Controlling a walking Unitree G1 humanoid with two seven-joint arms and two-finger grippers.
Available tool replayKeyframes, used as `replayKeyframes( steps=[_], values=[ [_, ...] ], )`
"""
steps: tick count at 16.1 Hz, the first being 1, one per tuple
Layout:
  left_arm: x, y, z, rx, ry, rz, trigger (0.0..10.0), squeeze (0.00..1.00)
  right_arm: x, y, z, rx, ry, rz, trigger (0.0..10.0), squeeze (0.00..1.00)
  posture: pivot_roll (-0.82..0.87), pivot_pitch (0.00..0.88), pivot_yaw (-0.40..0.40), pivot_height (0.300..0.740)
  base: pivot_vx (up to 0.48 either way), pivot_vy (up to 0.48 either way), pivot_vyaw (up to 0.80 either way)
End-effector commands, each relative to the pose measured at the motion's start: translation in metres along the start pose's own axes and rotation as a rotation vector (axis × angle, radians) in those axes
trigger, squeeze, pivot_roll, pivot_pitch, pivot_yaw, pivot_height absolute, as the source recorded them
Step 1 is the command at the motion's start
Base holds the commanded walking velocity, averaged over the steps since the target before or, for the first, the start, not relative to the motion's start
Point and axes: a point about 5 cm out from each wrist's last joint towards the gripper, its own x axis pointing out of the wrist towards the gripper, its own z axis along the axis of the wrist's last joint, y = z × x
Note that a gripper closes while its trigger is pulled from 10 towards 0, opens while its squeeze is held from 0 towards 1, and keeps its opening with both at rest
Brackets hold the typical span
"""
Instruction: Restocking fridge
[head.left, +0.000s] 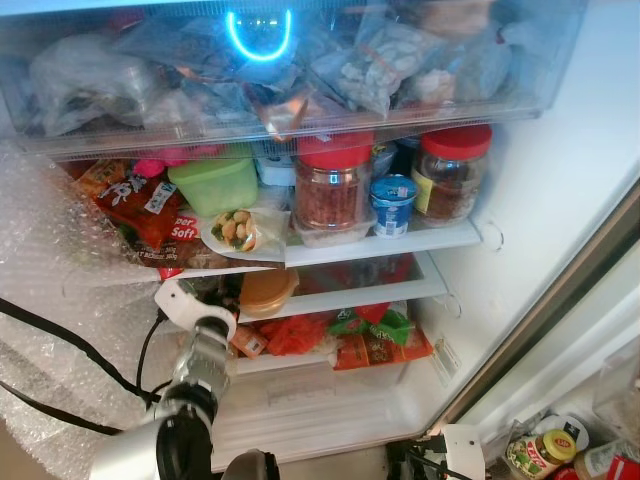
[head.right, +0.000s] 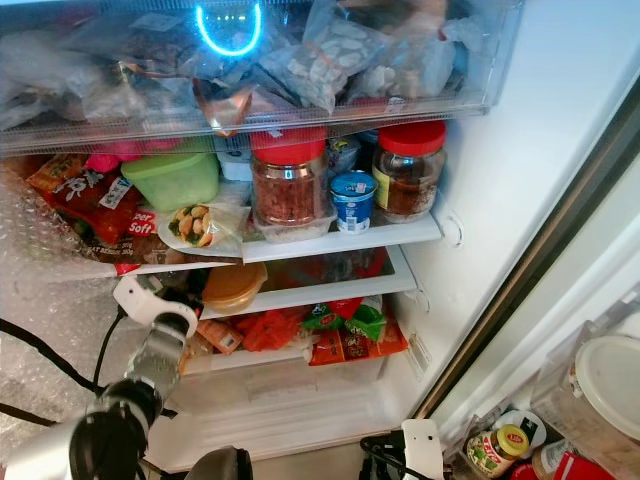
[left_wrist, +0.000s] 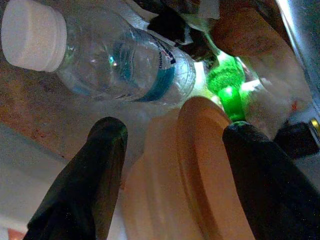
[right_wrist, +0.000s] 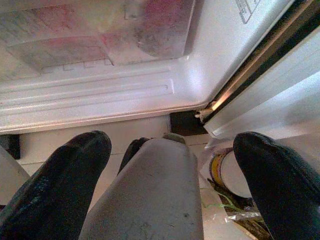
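My left gripper (left_wrist: 172, 150) reaches into the fridge's second shelf, fingers spread wide around a round tan plastic lidded tub (left_wrist: 190, 180) sitting between them, not clamped. Just beyond its tips lies a clear water bottle with a white cap (left_wrist: 115, 60). My right gripper (right_wrist: 175, 170) hangs low, fingers apart, empty.

The open fridge's white shelf (head.right: 340, 243) carries two red-lidded jars (head.right: 290, 178) (head.right: 409, 170) with a small blue-topped tub (head.right: 352, 200) between them (a green box (head.right: 174, 178) sits further left). Below, the left arm (head.right: 150, 365) reaches toward an orange-lidded container (head.right: 232, 287).
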Motion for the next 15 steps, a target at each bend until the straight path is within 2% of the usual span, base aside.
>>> replayKeyframes(
  steps=[1, 7, 13, 15],
  values=[
    [-0.002, 0.001, -0.001, 0.021, -0.002, -0.029, 10.0, 0.0, -0.002, 0.006, -0.012, 0.007, 0.05, 0.015, 10.0, 0.0, -0.05, 0.0, 0.018, 0.649, 0.0, 0.0, 0.0],
    [-0.011, -0.001, -0.003, 0.108, 0.006, -0.135, 10.0, 0.0, -0.002, 0.004, -0.012, 0.012, 0.065, 0.002, 10.0, 0.0, -0.04, 0.0, 0.023, 0.649, 0.0, 0.0, 0.0],
    [-0.025, 0.006, -0.008, 0.107, 0.017, -0.139, 10.0, 0.0, -0.002, 0.004, -0.012, 0.015, 0.068, -0.002, 10.0, 0.0, -0.04, 0.0, 0.03, 0.649, 0.0, 0.0, 0.0],
    [-0.03, 0.007, -0.009, 0.108, 0.025, -0.142, 10.0, 0.0, 0.0, 0.008, -0.011, 0.015, 0.07, 0.0, 10.0, 0.0, -0.04, 0.0, 0.03, 0.649, 0.0, 0.0, 0.0]
  ],
)
